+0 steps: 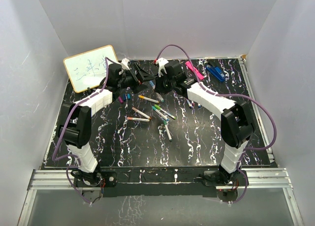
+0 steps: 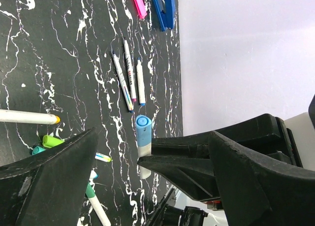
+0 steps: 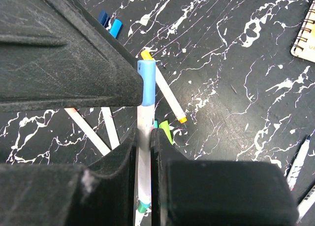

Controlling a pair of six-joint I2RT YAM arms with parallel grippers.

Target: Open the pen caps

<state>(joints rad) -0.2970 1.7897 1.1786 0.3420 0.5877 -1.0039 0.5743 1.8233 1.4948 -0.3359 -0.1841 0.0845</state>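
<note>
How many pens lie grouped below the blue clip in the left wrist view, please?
3, side by side: left pen, middle pen, right pen; others lie elsewhere.

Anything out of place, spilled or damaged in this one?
Nothing stands out: pens lie scattered at mixed angles on the table, none visibly broken, and the right gripper clamps a blue-capped pen by its barrel.

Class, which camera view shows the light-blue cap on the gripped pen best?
The right wrist view: the light-blue cap runs full length, close up, on its pale barrel. The left wrist view shows it smaller and tilted, its round end showing. In the top view it is small but visible.
</note>
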